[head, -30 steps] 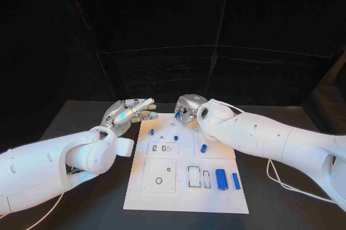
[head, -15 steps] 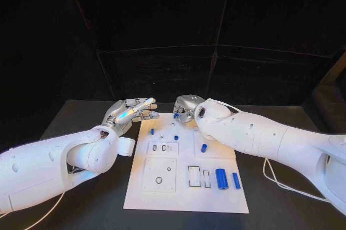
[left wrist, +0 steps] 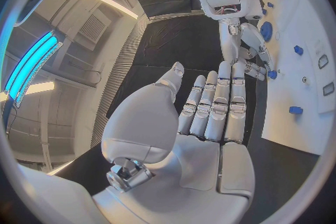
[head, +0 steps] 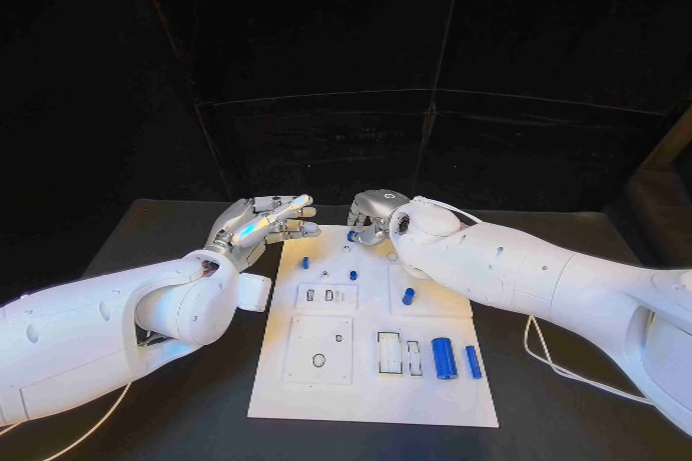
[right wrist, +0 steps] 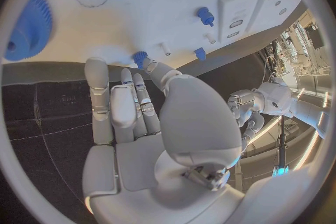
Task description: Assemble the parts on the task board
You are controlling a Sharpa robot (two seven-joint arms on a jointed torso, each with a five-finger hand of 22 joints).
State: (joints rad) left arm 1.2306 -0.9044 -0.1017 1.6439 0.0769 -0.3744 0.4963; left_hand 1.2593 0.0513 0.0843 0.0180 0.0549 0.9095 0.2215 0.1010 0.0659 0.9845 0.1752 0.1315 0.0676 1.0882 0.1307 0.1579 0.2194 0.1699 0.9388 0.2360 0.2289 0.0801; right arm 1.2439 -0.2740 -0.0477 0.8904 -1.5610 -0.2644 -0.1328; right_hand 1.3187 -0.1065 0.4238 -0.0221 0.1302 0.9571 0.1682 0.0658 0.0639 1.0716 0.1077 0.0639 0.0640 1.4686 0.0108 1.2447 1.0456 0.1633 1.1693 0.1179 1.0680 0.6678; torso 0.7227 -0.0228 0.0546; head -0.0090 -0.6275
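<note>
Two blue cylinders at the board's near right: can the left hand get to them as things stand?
Probably yes. The left hand is open beside the task board's far left corner, holding nothing. The two blue cylinders lie uncovered, but the reach runs diagonally across the board toward the right arm.

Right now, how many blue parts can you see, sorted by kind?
blue gear: 1
long blue cylinders: 2
small blue pieces lying free on the task board: 4
blue part at the fingers of the right hand: 1
Total: 8

Black-curtained lab, ceiling strip lights (left wrist: 28,64)
</note>
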